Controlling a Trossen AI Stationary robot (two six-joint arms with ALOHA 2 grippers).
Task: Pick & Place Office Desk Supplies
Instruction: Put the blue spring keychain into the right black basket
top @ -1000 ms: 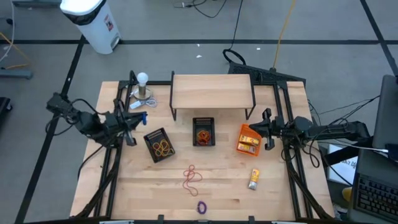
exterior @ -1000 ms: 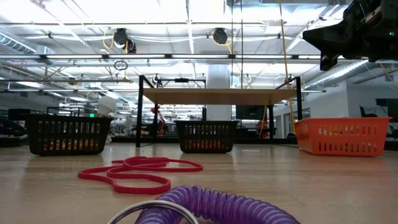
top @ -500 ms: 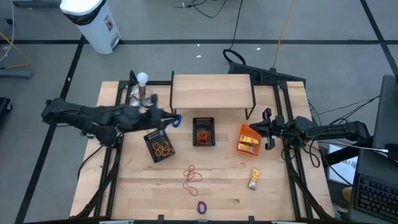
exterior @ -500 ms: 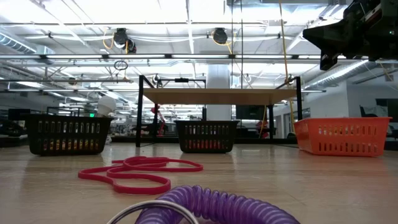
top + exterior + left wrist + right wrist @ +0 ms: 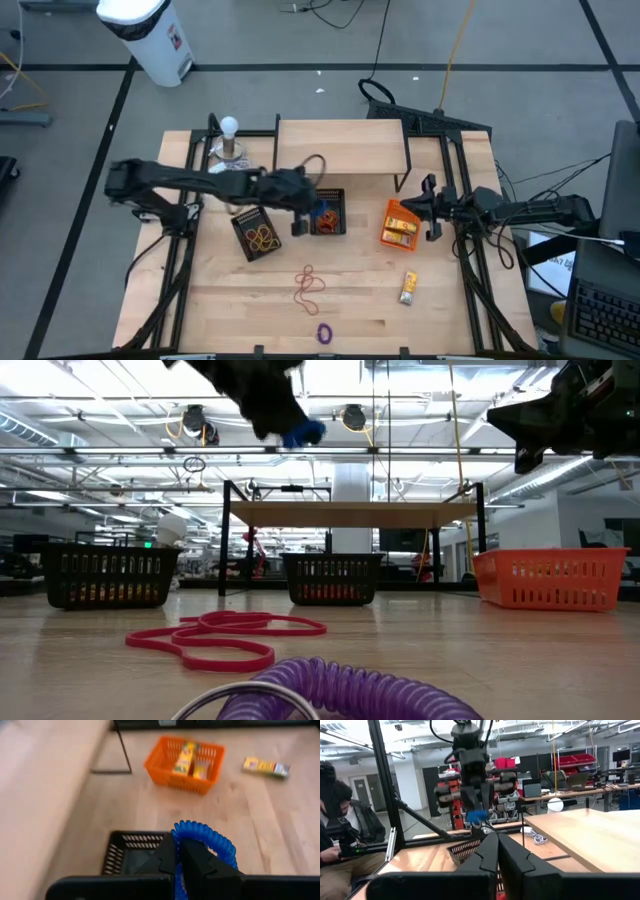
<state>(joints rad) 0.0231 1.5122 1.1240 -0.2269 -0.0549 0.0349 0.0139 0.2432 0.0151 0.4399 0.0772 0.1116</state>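
The wooden table (image 5: 220,290) is pale and smooth, with black frame rails running along its left and right edges. At its back stands a low wooden shelf (image 5: 340,148) on thin black legs.

The left gripper (image 5: 318,207) is stretched out over the table's middle, its jaws clamped together on a blue coiled ring (image 5: 207,840). The ring is springy and ribbed, and most of its loop sticks out past the fingertips. Directly under the jaws sits the middle black bin (image 5: 327,213), a small mesh box with red and orange bands in it. In the low view the ring hangs well above the bin's rim.

To the left of those jaws is a second black mesh bin (image 5: 256,233), tilted, holding yellow rubber bands (image 5: 263,237). To their right is the orange bin (image 5: 400,225), a plastic lattice with yellow packets inside.

The right gripper (image 5: 430,208) waits just beside the orange bin at the table's right edge, jaws pressed together on nothing.

In front of both grippers the table is mostly bare. A red rubber band (image 5: 309,285) lies there in loose loops, a loose yellow packet (image 5: 408,288) lies near the right rail, and a purple coiled ring (image 5: 323,333) rests close to the front edge.

A white bulb-shaped thing (image 5: 230,140) on a round metal base stands at the back left.
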